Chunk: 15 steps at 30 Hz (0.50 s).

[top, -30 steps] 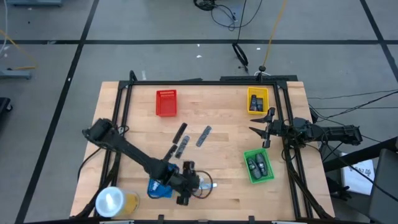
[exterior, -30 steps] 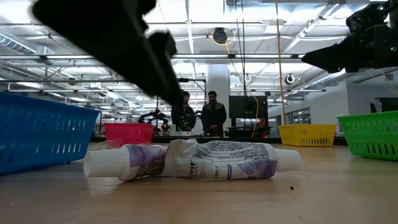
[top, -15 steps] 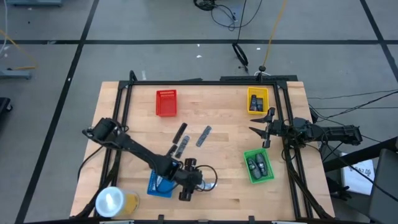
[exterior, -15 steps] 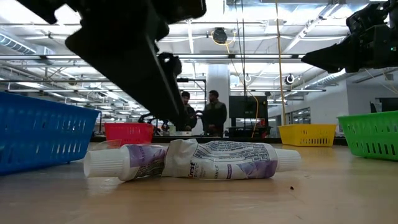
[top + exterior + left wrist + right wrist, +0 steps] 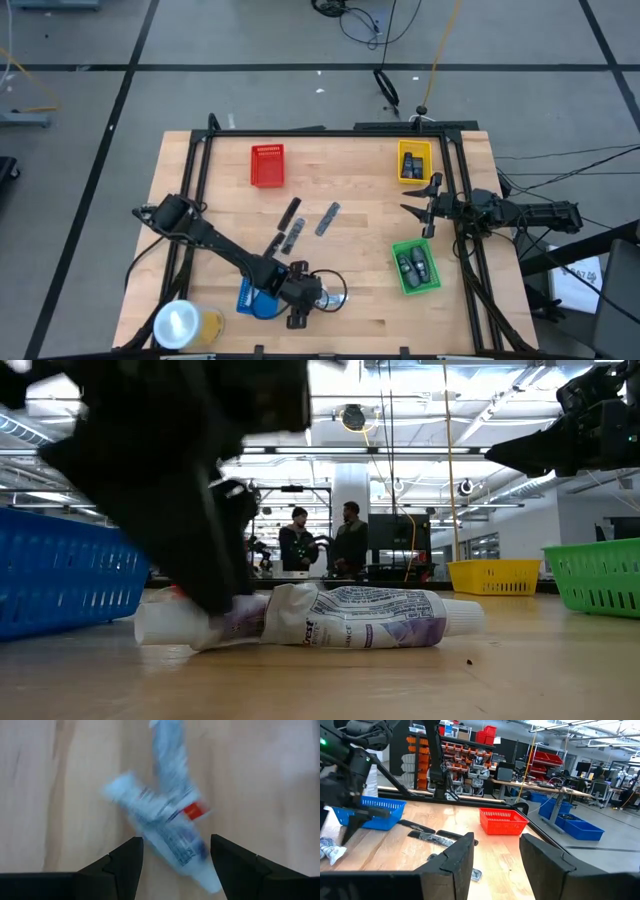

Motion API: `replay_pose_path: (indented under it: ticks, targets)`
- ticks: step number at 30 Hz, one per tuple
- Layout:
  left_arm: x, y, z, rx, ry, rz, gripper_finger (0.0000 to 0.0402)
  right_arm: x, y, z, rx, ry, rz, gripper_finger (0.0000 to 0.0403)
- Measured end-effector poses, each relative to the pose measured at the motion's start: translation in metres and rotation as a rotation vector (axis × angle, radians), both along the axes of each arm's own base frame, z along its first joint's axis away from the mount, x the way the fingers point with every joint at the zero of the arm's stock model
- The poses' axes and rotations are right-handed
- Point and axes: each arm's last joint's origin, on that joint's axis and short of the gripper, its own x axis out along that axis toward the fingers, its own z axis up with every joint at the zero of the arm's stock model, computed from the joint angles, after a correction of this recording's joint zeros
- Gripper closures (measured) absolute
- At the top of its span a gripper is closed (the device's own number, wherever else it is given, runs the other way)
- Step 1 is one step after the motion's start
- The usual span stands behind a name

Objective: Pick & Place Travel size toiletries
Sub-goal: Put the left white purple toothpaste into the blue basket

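High view: the left gripper (image 5: pixel 303 296) is seen low over the front of the wooden table (image 5: pixel 350 190), just beside the blue tray (image 5: pixel 252 298). In the left wrist view its 2 fingers (image 5: pixel 127 865) are spread apart, with 2 white tubes (image 5: pixel 167 827) lying crossed on the wood between and ahead of them, nothing gripped. In the low view the same crumpled tubes (image 5: pixel 340 618) rest on the tabletop, the dark arm just in front of their capped end. The right gripper (image 5: pixel 428 210) is held at the table's right edge, between the yellow tray (image 5: pixel 414 162) and the green tray (image 5: pixel 416 268), its fingers (image 5: pixel 455 857) parted and empty. Dark sticks (image 5: pixel 292 228) lie mid-table near the red tray (image 5: pixel 267 165).
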Motion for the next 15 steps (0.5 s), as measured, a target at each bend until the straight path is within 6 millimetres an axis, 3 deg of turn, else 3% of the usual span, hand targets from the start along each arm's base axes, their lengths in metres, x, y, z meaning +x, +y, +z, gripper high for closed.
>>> replay_pose_path:
  ticks: [9, 15]
  targets:
    - [-0.006, 0.014, -0.009, 0.067, 0.112, 0.2, 0.0172, 0.0, 0.0, 0.0, 0.0, 0.0, 0.0, 0.0252]
    - [-0.005, 0.021, -0.009, 0.114, 0.11, 0.204, 0.0172, 0.0, 0.0, 0.0, 0.0, 0.001, 0.0, 0.0254]
